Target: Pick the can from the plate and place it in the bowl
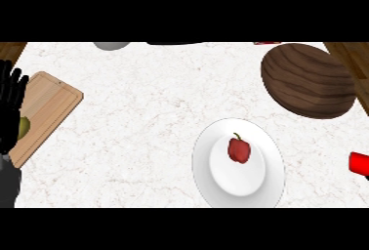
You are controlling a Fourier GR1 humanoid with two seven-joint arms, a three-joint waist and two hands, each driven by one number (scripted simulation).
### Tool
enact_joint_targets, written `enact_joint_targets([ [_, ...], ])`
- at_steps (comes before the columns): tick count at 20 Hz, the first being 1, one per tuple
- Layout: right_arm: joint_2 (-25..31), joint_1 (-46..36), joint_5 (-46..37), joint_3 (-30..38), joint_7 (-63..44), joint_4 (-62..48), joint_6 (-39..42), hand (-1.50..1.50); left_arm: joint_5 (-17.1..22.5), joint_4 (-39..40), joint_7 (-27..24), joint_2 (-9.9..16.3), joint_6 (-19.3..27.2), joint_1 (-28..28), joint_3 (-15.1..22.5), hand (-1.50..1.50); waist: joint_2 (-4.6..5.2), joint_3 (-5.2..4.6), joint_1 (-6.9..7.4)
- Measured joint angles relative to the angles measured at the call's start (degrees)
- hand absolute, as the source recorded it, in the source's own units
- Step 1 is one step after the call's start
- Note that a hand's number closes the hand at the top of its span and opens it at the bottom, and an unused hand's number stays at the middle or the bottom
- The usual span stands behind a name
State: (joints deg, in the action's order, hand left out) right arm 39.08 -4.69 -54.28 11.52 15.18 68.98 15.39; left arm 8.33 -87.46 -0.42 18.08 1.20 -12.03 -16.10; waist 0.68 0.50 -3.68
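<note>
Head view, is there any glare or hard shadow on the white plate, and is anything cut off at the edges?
Head view: light is even and soft, no glare on the white plate, only faint shading inside its rim around the red bell pepper. A red object is cut by the right edge; the left hand and cutting board sit at the left edge.
</note>
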Motion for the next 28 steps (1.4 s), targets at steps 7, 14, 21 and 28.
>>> enact_joint_targets([
  [7,13.7,-1.0,5.3,15.3,9.7,-17.1,-5.0,1.5,0.1,-0.2,-0.3,-0.9,-0.6,-0.2,1.2,0.0,0.22,0.17,2.1],
  [14,24.2,-4.3,11.7,24.2,26.2,-31.3,-4.9,1.5,-0.3,0.9,-0.2,-1.4,-0.7,-1.8,2.2,0.0,-0.01,0.04,3.52],
  [21,30.6,-11.6,16.8,27.7,34.9,-40.4,-0.3,1.5,-1.1,1.7,-0.5,-2.3,-0.4,-2.6,3.4,0.0,-0.13,-0.15,4.92],
  [28,32.6,-21.2,20.2,25.3,31.5,-42.8,6.8,1.5,-1.5,2.3,0.6,-1.9,-0.6,-4.6,4.0,0.0,-0.17,-0.33,5.7],
])
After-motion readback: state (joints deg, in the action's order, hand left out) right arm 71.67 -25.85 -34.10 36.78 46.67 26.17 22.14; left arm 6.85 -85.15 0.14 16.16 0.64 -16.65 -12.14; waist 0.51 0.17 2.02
